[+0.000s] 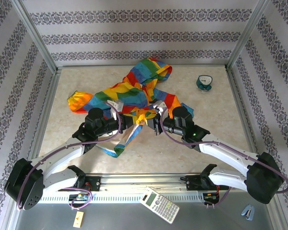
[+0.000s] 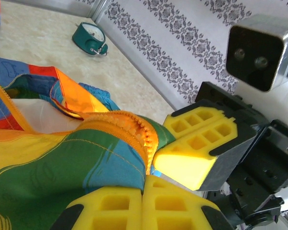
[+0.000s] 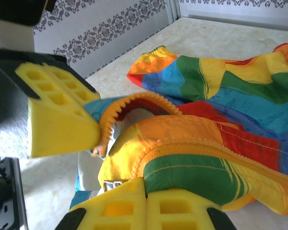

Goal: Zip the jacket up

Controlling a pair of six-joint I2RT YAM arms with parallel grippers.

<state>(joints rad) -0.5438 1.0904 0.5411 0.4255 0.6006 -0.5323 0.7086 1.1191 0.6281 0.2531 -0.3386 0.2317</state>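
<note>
Jacket (image 1: 134,91): we count one, rainbow-striped, the single garment on the table (image 1: 216,115).
Arms: we count two — a left arm (image 1: 62,160) and a right arm (image 1: 230,155).
Grippers: we count two, the left gripper (image 1: 134,120) and the right gripper (image 1: 156,123), one per arm.
Yellow pads (image 2: 110,206): we count two side by side at the bottom edge of each wrist view, four of those in all.
Clock (image 1: 204,83): we see one, small and teal.
Calculator (image 1: 159,205): we find one.
Tag (image 1: 78,219): we count one, small and pale.
Blue-grey item (image 1: 248,212): we count one at the near right corner — what it is, we cannot tell.
Patterned walls (image 1: 134,38): we count three.
</note>
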